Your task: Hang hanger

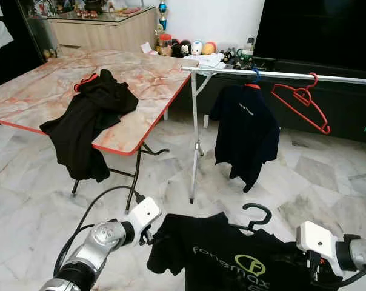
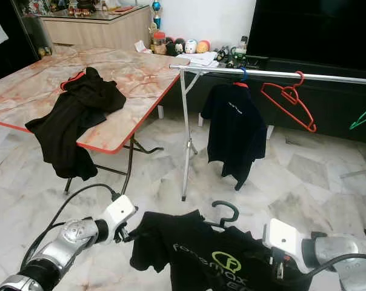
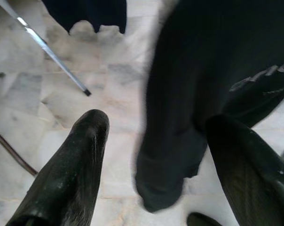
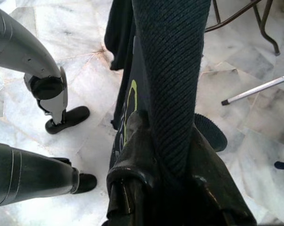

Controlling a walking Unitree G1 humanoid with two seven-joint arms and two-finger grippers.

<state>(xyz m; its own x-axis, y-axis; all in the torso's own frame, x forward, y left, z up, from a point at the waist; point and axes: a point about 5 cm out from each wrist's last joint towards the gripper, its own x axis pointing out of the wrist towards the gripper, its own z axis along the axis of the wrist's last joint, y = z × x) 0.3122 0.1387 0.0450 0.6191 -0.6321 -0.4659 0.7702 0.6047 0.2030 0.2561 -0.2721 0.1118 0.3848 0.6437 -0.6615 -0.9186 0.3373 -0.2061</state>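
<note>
Room: pale marble floor across the frame, dark wall unit at the upper right, wooden cabinet at the upper left.
Table: 1 folding table with a marble-pattern top and red edge, upper left of the frame.
Garment on table: 1 black garment with a red collar trim, draped over the table's near edge.
Rail: 1 silver clothes rail running across the upper right, on a thin metal stand.
Items on rail: 1 dark shirt on a hanger, 1 bare red hanger just beside it, 1 green hanger at the far right edge.
Task item: 1 black T-shirt with a yellow-green logo on a black hanger, bottom centre of the frame, well below the rail, hook pointing up.
Right gripper: bottom right, fingers pinched tight on the black T-shirt's fabric at the shoulder.
Left gripper: bottom left, 2 fingers spread wide apart, with the T-shirt's sleeve hanging between them; whether either finger touches it is unclear.
Robot feet: 2 black feet on the floor in the right wrist view.
</note>
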